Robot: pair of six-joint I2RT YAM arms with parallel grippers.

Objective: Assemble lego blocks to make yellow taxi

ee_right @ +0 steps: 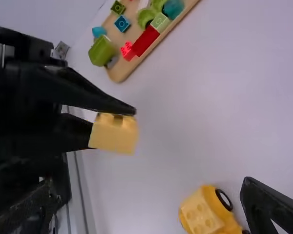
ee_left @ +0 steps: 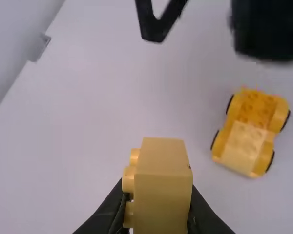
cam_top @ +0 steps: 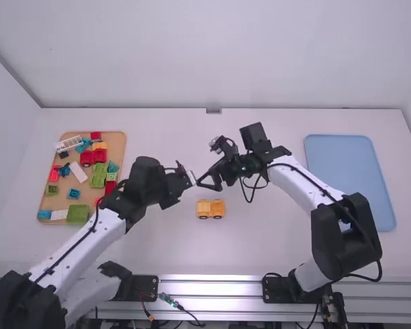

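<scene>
Clenching a yellow block [ee_left: 163,163] in the left gripper [ee_left: 158,202], close beside the right gripper [cam_top: 208,185] with fingers spread, likely for passing across. Below both, near mid-frame in the high view, lying lengthwise left to right: a yellow car [cam_top: 210,209].

Smooth plastic, pale wood, bare metal

From back here I am seeing smooth, matt plastic on the yellow block [ee_left: 162,190] and the toy car [cam_top: 210,209]. I am also noting a wooden board [ee_right: 119,72], a smooth, matt table [cam_top: 260,247] and a metal rail [cam_top: 219,288] showing a dull sheen.
</scene>
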